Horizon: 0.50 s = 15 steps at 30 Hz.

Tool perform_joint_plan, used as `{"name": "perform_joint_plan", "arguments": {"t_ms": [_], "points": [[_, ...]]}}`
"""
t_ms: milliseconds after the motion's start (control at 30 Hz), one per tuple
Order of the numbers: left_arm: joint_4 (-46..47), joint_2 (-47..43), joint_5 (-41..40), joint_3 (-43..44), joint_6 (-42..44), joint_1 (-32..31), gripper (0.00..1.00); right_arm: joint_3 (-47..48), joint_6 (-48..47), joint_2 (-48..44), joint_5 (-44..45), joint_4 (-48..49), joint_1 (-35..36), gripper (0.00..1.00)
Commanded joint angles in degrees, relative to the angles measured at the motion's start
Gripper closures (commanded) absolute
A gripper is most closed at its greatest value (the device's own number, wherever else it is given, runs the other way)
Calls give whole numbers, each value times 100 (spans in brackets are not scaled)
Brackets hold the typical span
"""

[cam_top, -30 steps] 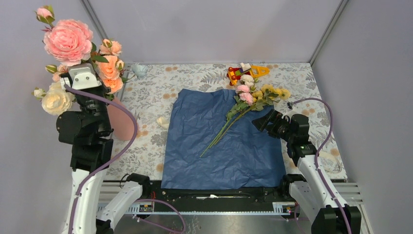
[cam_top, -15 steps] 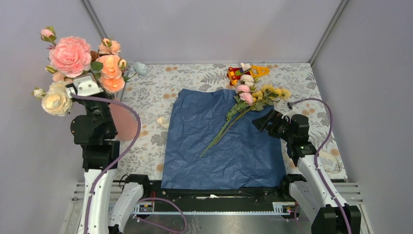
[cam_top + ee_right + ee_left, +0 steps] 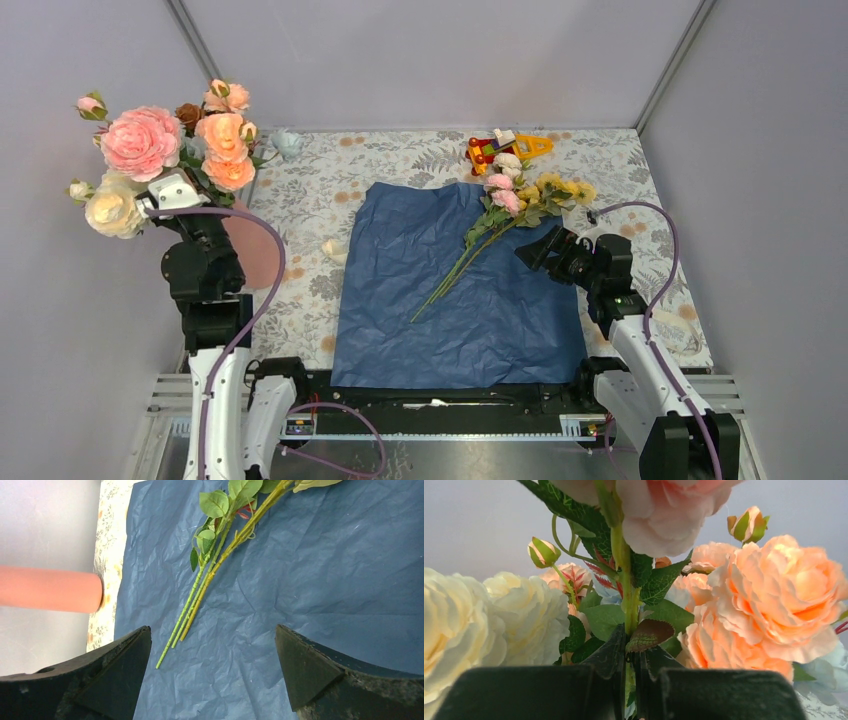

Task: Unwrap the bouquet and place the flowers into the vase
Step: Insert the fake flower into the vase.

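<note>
Black fingers of the left pincer (image 3: 634, 680) are clamped narrow on the green stem (image 3: 625, 595) of one big pink bloom, held up at the salmon vase, where peach and cream blooms (image 3: 150, 150) already stand, at the counter's (image 3: 310, 190) left edge. The arm hides the vase mouth, so I cannot tell whether the stem end is in it. To do this well, I judge, keep the stem upright, centre it over the mouth and lower slowly without nudging the vase. The right pincer (image 3: 212, 632) hangs spread wide and empty over the right side of the navy paper (image 3: 450, 320), near the flowers (image 3: 482, 232), which lie loose on it, heads toward the far right corner by a toy (image 3: 505, 148). Since a second ago the left arm and pink bloom have sunk lower; the right pincer, flowers and paper have barely changed.
</note>
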Motion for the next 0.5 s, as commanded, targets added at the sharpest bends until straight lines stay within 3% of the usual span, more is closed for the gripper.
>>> {"name": "perform_joint_plan", "arguments": {"t_ms": [0, 267, 467], "points": [[80, -17, 327, -45, -391, 166, 100, 7, 67, -91, -217, 285, -44, 0], [9, 40, 747, -394, -450, 394, 100, -28, 83, -219, -290, 289, -44, 0], [-560, 204, 794, -276, -608, 464, 100, -62, 93, -261, -304, 294, -45, 0]]}}
